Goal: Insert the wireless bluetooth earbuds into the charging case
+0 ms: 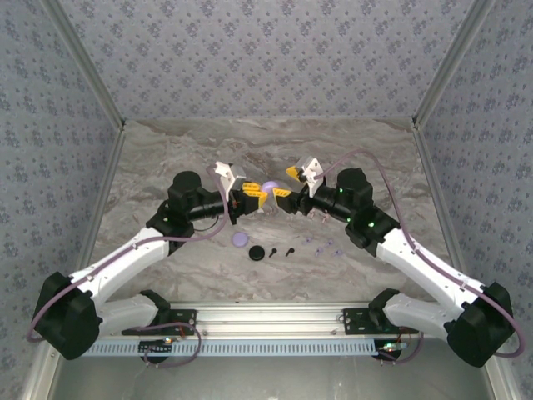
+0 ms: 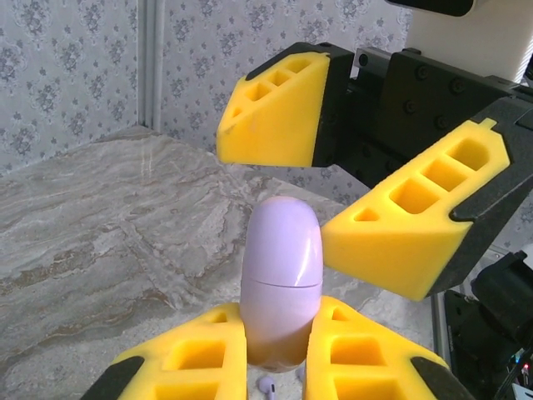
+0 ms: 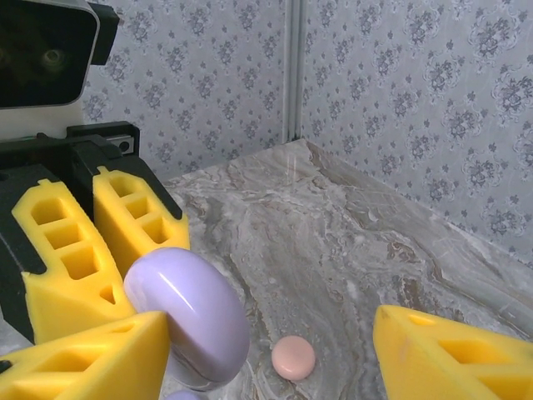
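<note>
Lilac charging case (image 2: 281,283), long axis roughly level, sits clamped in the left gripper (image 2: 279,354); right gripper (image 3: 273,327), jaws wide apart, faces its upper half.

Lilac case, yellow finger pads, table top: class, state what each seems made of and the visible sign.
Lilac case: likely smooth hard plastic, satin gloss; soft highlights, fine seam line. Yellow finger pads: probably matte plastic, possibly rubbery; dull surface, hollow cells. Table top: marble-look, perhaps printed laminate; grey veining, faint sheen.
</note>
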Controlling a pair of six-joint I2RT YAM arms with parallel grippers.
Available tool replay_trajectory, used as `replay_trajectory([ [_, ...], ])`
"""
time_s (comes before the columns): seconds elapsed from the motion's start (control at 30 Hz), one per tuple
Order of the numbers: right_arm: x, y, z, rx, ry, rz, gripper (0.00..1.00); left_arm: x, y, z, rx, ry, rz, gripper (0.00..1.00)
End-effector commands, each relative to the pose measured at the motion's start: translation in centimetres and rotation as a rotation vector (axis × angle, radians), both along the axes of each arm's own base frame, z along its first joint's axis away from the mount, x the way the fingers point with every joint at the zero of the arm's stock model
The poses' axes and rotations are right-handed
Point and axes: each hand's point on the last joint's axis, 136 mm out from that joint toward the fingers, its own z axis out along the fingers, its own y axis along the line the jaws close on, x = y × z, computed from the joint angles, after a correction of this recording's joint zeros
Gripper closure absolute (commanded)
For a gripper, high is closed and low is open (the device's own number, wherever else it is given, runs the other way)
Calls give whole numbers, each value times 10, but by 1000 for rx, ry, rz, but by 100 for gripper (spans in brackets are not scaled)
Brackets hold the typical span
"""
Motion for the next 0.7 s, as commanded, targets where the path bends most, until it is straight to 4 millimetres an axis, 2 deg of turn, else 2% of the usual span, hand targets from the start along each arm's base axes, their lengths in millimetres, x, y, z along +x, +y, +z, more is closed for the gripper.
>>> replay_trajectory([
  [0.0, 8, -3, 17, 9, -26, -19, 33, -11, -1, 17, -22, -60, -43, 89],
  [0.33, 22, -3, 15, -9, 11, -24, 33, -12, -1, 17, -17, -64, -46, 90],
  [0.43, 19, -5, 16, -11, 14, -22, 33, -12, 0, 17, -10, -61, -39, 90],
  [0.57, 7, -18, 31, 22, -2, -44, 32, -9, 3, 13, 1, -65, -9, 90],
  [0.67, -2, -38, 36, 34, 50, -117, 31, -8, 5, 10, 1, -86, 7, 92],
])
